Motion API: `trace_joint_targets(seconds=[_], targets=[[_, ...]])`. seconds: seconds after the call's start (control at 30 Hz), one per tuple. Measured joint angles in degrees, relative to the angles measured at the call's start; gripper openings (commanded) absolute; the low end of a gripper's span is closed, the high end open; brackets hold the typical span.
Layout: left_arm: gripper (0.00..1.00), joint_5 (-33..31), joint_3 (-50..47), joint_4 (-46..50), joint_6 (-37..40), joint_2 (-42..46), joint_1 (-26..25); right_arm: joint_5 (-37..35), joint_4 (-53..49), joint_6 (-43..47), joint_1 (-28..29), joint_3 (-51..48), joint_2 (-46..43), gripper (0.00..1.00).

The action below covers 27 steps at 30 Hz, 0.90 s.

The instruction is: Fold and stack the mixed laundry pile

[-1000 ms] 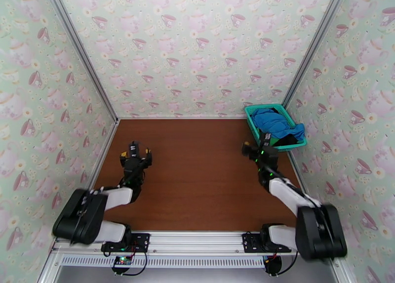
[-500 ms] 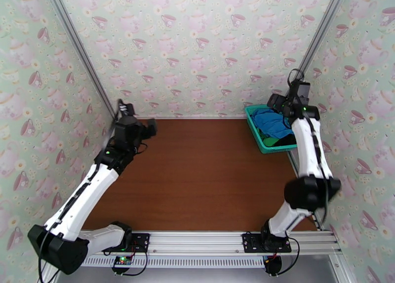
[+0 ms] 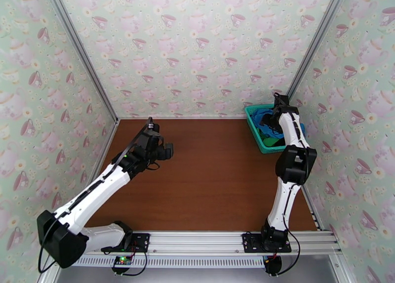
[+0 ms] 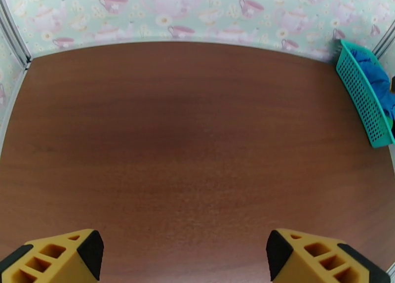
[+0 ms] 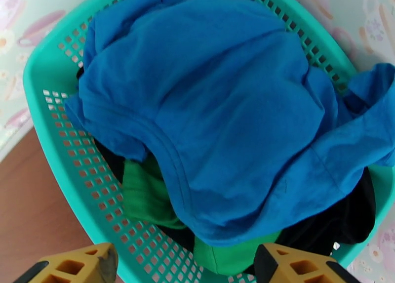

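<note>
The mixed laundry pile lies in a teal lattice basket [image 5: 49, 111] at the table's back right corner [image 3: 254, 131]. A bright blue shirt [image 5: 217, 106] covers the top, with a green garment [image 5: 143, 195] and a black one [image 5: 335, 220] showing beneath it. My right gripper [image 5: 185, 269] hangs open just above the pile, its yellow fingertips [image 5: 69, 266] wide apart with nothing between them; from above it [image 3: 269, 120] sits over the basket. My left gripper [image 3: 165, 151] is open over the bare left-middle table, fingertips [image 4: 59, 257] spread, facing the basket [image 4: 365, 101].
The brown table [image 3: 207, 180] is walled by teacup-patterned panels on three sides. The basket stands against the right wall [image 3: 335, 131]. Both arm bases are bolted to the rail at the near edge [image 3: 197, 239].
The right arm has dropped from high by the back wall to just over the basket. The left arm has swung from the left wall toward the table's middle. Both jaws narrowed slightly.
</note>
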State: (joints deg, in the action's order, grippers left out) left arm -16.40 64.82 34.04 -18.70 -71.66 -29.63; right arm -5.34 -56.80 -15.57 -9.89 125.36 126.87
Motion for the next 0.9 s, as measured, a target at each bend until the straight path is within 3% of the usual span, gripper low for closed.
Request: trace_joint_targets(seconds=[0.37, 0.47, 0.6, 0.8, 0.9], targets=[[0.9, 2.62, -0.17, -3.43, 0.07, -3.52, -0.17, -1.01, 1.38, -3.32, -0.35, 1.11, 6.69, 0.7], [0.89, 3.19, -0.2, -3.78, 0.07, -4.22, -0.28, -1.66, 1.4, -4.15, -0.37, 1.03, 7.43, 0.64], [0.87, 3.58, -0.2, -3.89, 0.09, -5.07, -0.72, -2.38, 2.21, -4.74, -0.37, 1.03, 7.45, 0.47], [0.86, 3.61, -0.17, -3.87, 0.2, -5.53, -1.77, -3.3, 3.63, -4.79, -0.37, 0.55, 7.32, 0.04], [0.86, 3.58, -0.15, -3.87, 0.2, -5.53, -2.47, -3.26, 4.7, -5.05, -0.37, -1.22, 6.29, 0.0]])
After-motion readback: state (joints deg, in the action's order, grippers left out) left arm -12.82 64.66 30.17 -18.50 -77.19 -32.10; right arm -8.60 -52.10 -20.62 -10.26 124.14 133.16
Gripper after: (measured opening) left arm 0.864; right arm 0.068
